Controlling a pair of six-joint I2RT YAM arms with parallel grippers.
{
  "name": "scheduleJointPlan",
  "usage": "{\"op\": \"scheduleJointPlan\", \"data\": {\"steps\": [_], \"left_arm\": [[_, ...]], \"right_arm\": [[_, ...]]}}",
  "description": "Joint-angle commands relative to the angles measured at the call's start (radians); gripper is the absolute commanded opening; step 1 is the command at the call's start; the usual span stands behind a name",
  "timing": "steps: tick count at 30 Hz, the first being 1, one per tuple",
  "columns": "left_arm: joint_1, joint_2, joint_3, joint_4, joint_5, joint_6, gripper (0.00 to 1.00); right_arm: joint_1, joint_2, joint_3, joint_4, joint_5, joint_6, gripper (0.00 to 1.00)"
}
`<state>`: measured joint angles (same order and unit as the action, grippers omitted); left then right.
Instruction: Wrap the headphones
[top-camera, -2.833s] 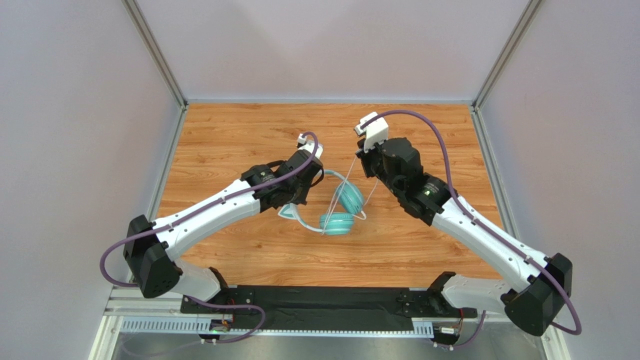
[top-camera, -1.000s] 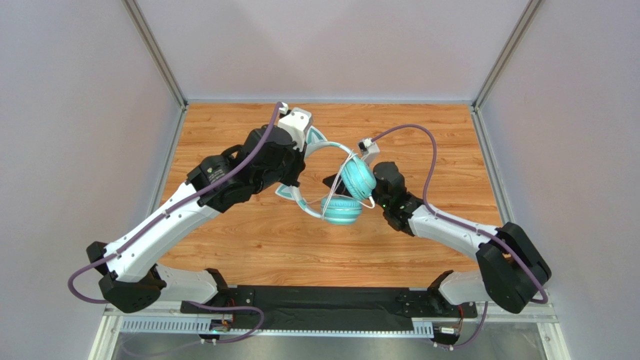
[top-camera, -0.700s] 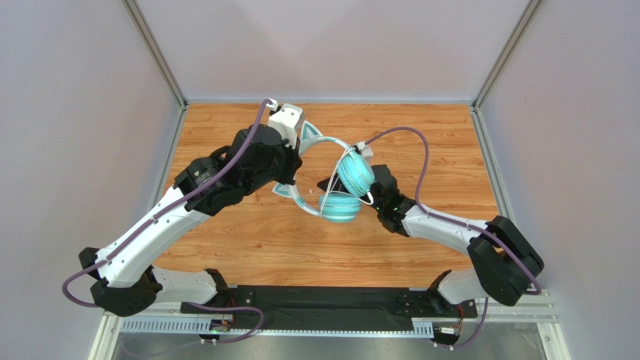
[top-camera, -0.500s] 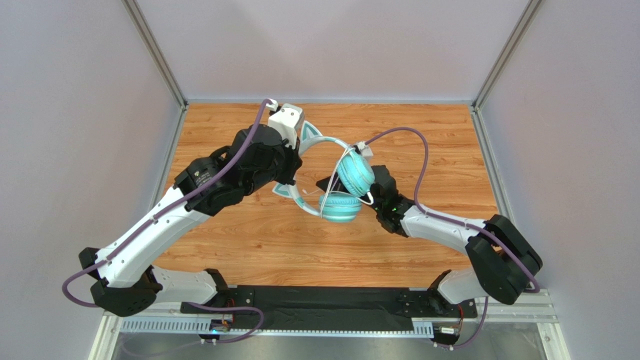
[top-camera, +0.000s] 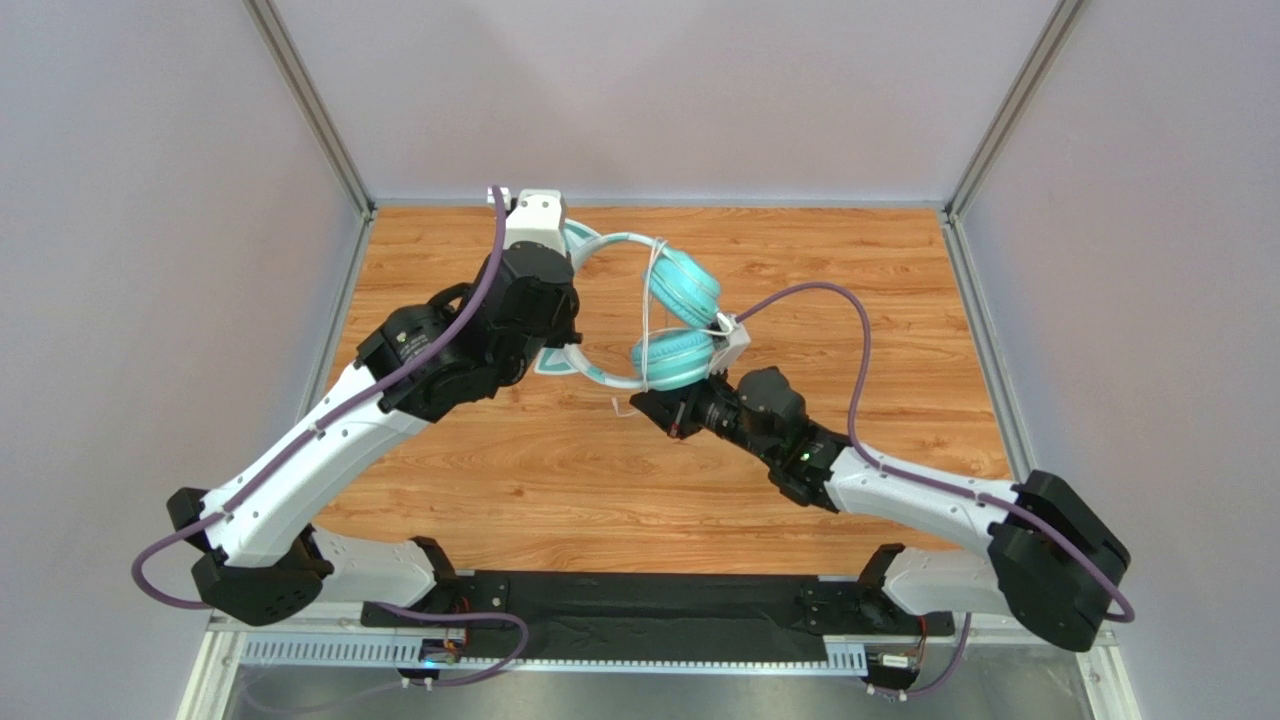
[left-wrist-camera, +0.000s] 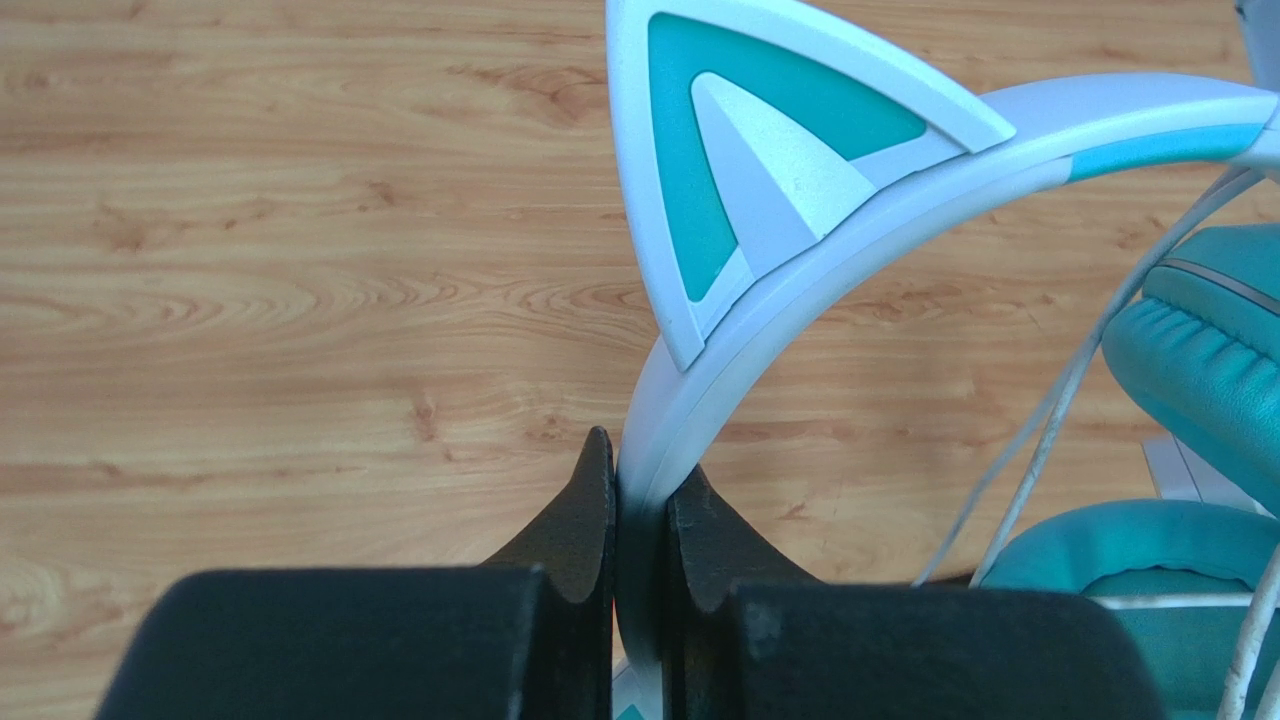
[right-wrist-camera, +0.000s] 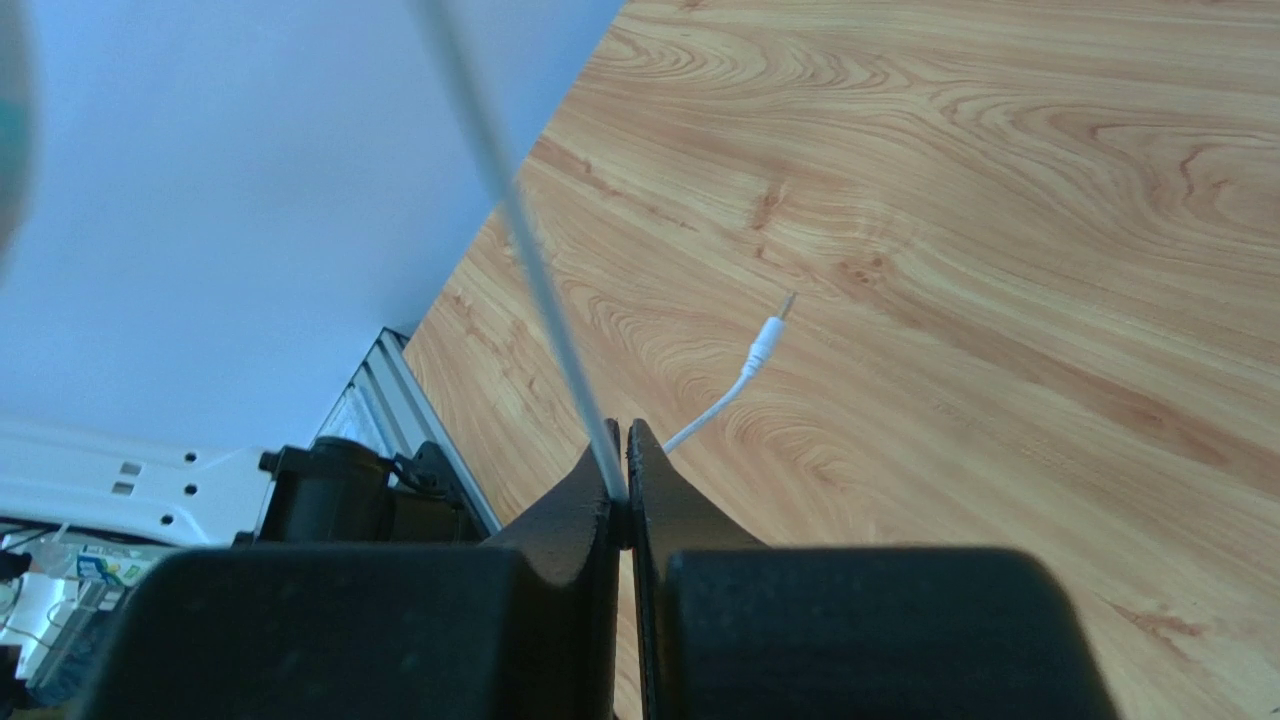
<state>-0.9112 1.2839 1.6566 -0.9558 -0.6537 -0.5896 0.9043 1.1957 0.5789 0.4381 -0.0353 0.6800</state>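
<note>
Left gripper (left-wrist-camera: 642, 458) grips headband (left-wrist-camera: 751, 323), right gripper (right-wrist-camera: 621, 450) cable (right-wrist-camera: 525, 240) — cups (left-wrist-camera: 1202, 360) cropped

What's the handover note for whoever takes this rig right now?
Left hand: shut on the headband beside a cat ear, holding the headphones apparently off the table, towards its far side.
Right hand: shut on the white cable, taut towards the ear cups.
Done: cable strands cross the cups in the top view; turn count unclear.
Left: wind the remaining cable; the plug end is loose beyond the right hand.
</note>
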Motion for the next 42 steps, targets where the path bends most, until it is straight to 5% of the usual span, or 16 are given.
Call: {"op": "scheduleJointPlan", "data": {"steps": [1, 17, 22, 32, 42], "left_arm": [[0.034, 0.025, 0.049, 0.031, -0.08, -0.203, 0.0], [0.092, 0.009, -0.112, 0.045, -0.153, -0.486, 0.0], [0.092, 0.037, -0.121, 0.034, -0.236, -0.443, 0.0], [0.089, 0.017, -0.323, 0.144, -0.287, -0.251, 0.0], [0.089, -0.038, -0.451, 0.252, -0.169, -0.193, 0.0]], "right_arm": [[0.071, -0.051, -0.005, -0.077, 0.093, -0.039, 0.0], [0.255, -0.07, 0.033, -0.157, 0.238, -0.066, 0.0], [0.286, -0.077, 0.082, -0.174, 0.219, -0.079, 0.0], [0.289, -0.104, 0.412, -0.714, 0.21, -0.375, 0.0], [0.188, -0.154, 0.296, -0.475, 0.124, -0.163, 0.0]]}}
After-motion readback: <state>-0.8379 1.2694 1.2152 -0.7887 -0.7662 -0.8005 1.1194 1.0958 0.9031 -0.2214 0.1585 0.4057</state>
